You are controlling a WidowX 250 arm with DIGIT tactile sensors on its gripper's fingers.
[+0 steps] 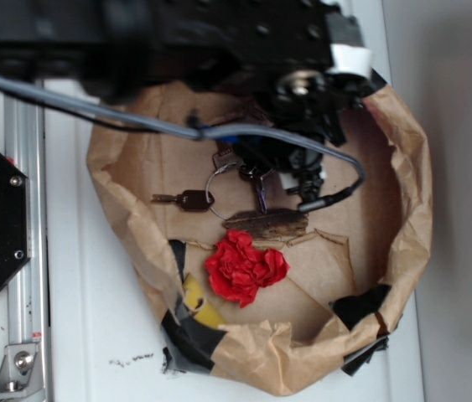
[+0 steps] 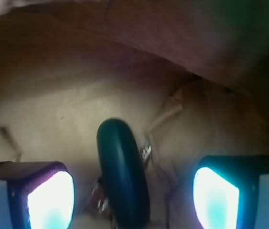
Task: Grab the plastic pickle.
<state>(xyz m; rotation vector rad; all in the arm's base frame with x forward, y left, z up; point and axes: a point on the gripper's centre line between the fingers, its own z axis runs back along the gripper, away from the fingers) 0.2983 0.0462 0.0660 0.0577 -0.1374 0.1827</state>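
Glowing fingertips (image 2: pixel 50 200) fill the wrist view's lower corners; our jaws stand apart around the plastic pickle (image 2: pixel 122 171), untouched. Closing and lifting remain.

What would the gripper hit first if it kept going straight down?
Most likely the pickle, lying between the open gripper fingers with gaps either side. The paper floor follows; depth is unclear.
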